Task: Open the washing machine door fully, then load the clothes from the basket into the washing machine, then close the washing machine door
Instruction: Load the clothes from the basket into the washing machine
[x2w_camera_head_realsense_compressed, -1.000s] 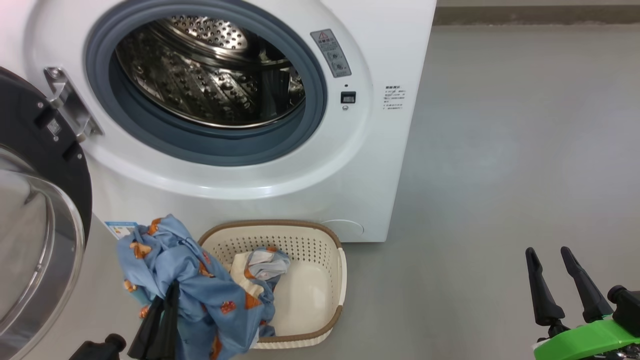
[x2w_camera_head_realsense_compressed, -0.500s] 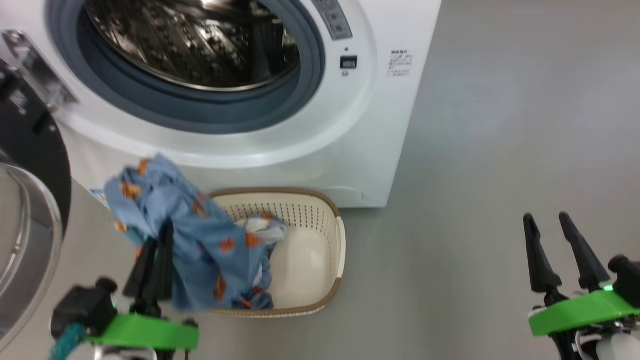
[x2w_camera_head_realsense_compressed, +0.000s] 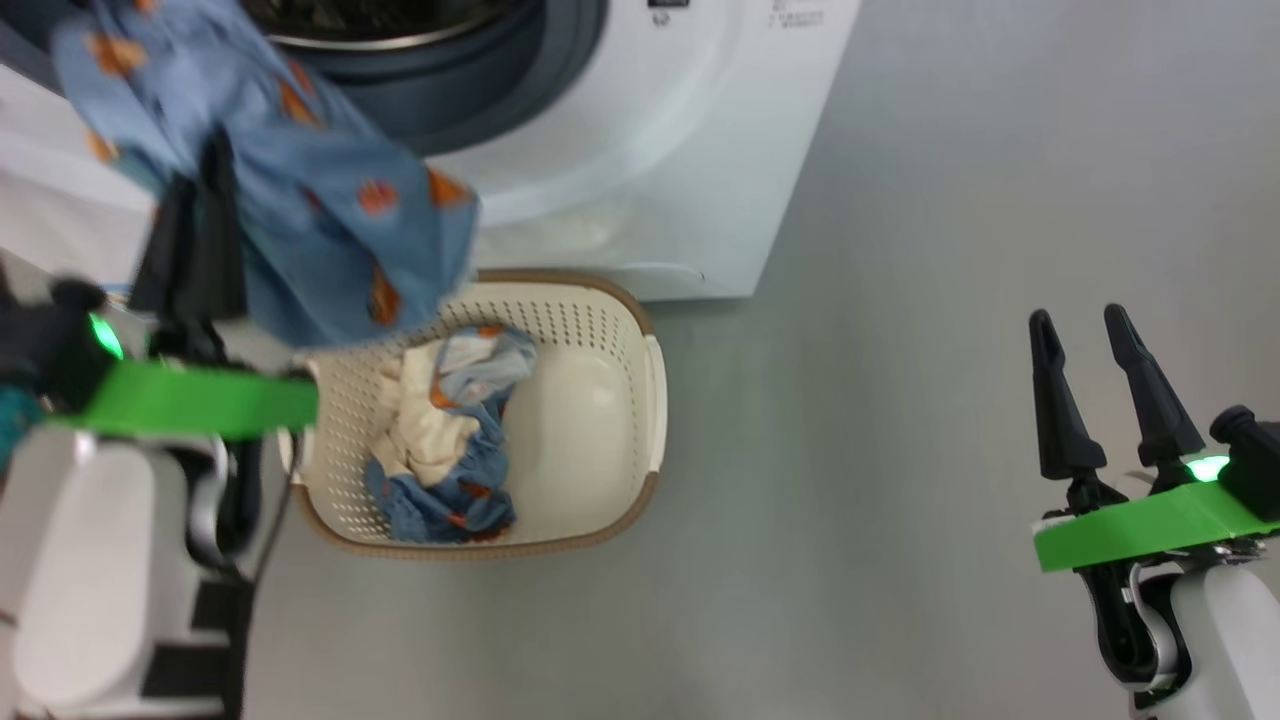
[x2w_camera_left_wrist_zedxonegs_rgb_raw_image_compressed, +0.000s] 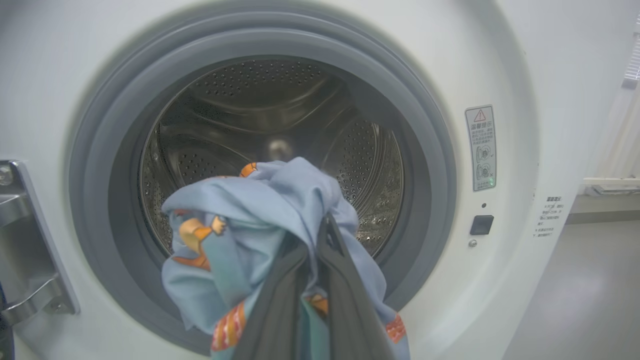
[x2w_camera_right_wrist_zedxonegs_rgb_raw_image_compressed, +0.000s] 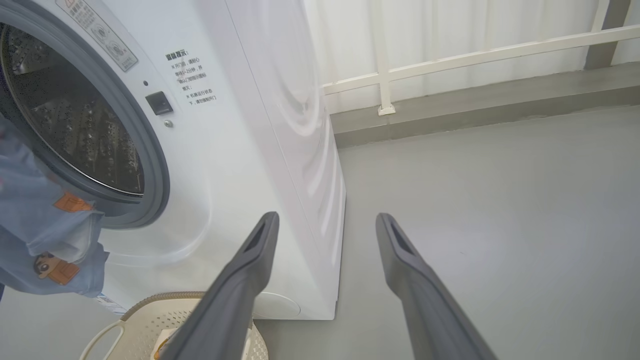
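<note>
loading step: left gripper (x2w_camera_left_wrist_zedxonegs_rgb_raw_image_compressed: 322, 235) is pinching a blue garment (x2w_camera_left_wrist_zedxonegs_rgb_raw_image_compressed: 260, 210) just before the open drum (x2w_camera_left_wrist_zedxonegs_rgb_raw_image_compressed: 270, 110), other clothes (x2w_camera_head_realsense_compressed: 440, 440) are lying in the basket (x2w_camera_head_realsense_compressed: 620, 310), right gripper (x2w_camera_head_realsense_compressed: 1078, 325) is idling wide; next move is likely calling for reaching inside, then releasing.

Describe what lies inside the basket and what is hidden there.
Inside the basket lies a crumpled heap of blue and cream clothes; its right half is bare. The lifted garment covers the far-left corner, and anything under the heap is hidden.
</note>
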